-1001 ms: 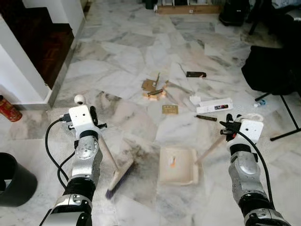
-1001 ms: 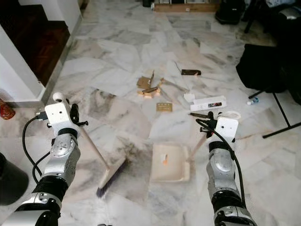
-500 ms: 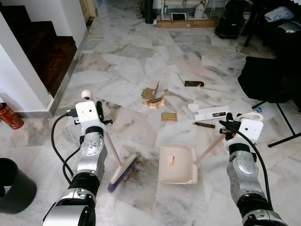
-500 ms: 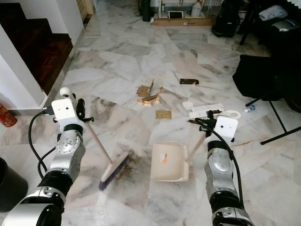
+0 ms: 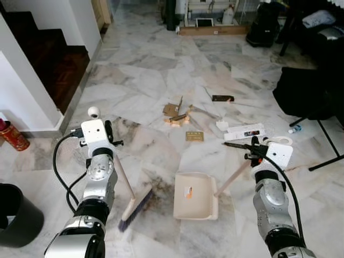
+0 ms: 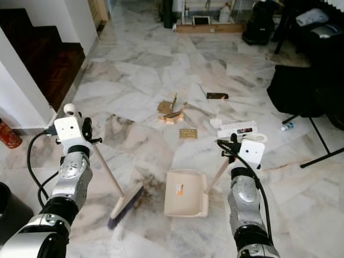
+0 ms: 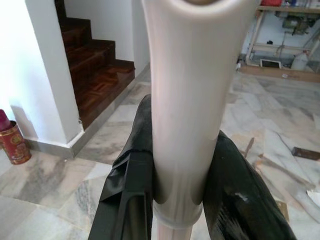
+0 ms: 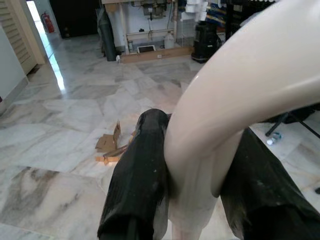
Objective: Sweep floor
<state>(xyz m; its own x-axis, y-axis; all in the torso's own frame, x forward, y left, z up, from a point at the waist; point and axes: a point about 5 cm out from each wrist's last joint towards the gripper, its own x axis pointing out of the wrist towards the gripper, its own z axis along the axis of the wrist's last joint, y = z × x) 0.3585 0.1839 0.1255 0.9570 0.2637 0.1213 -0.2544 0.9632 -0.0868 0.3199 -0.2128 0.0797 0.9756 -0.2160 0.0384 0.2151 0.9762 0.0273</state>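
Note:
My left gripper (image 5: pixel 109 141) is shut on the cream handle of a broom (image 5: pixel 123 179); its dark bristle head (image 5: pixel 135 209) rests on the marble floor. The left wrist view shows both black fingers (image 7: pixel 130 185) clamped around that broom handle (image 7: pixel 182 120). My right gripper (image 5: pixel 252 152) is shut on the handle of a cream dustpan (image 5: pixel 195 203), which lies flat on the floor just right of the bristles. In the right wrist view the dustpan handle (image 8: pixel 225 120) sits between the fingers (image 8: pixel 137 175). Cardboard scraps (image 5: pixel 176 109), a small tan piece (image 5: pixel 194 136) and a white box (image 5: pixel 245 131) lie further ahead.
A dark staircase (image 5: pixel 51 59) and white wall (image 5: pixel 21 97) stand to the left, with a red can (image 5: pixel 12 136) at the base. A black bin (image 5: pixel 19 215) is at the near left. A black chair (image 5: pixel 317 97) and bags stand on the right.
The view has shifted as I move. The dustpan has slid a little left toward the broom head, and the broom head now sits slightly nearer me.

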